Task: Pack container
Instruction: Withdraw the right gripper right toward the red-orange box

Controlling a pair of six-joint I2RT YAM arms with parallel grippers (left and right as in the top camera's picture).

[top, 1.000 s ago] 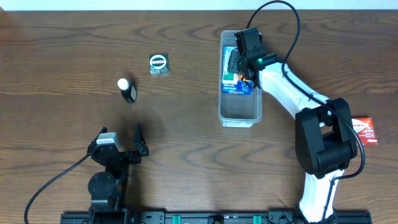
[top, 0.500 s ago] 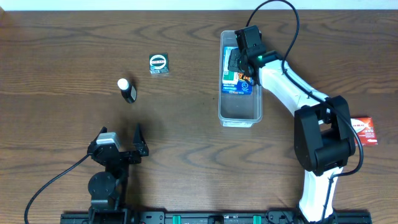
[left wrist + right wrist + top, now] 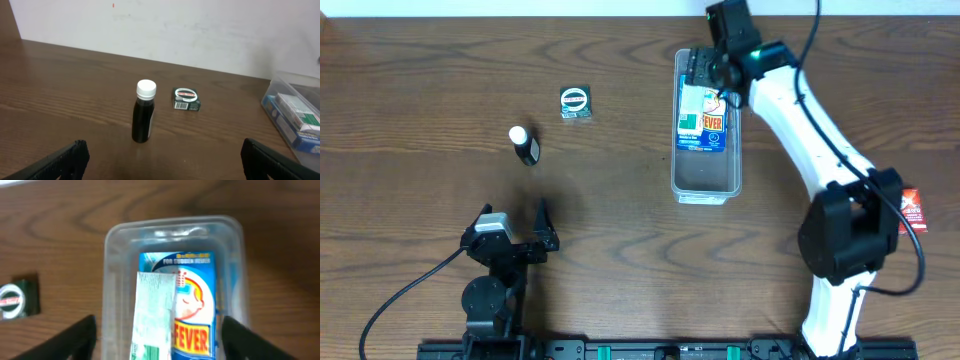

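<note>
- Container (image 3: 706, 178): a long, clear tub with rounded corners, standing on the counter (image 3: 620, 260) toward its far edge. A blue packet (image 3: 712, 128) marked "FEVER" lies in the far half, with a green-and-white box (image 3: 152, 315) on top of it.
- Right pincer (image 3: 160, 321): arm stretched out, pincer above the container's far end, fingers spread wide, holding nothing.
- Left pincer (image 3: 164, 145): well apart from the container, to its near left, fully open and empty.

The wooden table (image 3: 620, 200) carries a clear plastic container (image 3: 705, 178), a small green box (image 3: 576, 103), an upright white-capped dark bottle (image 3: 524, 145) and a red packet (image 3: 910, 208).
</note>
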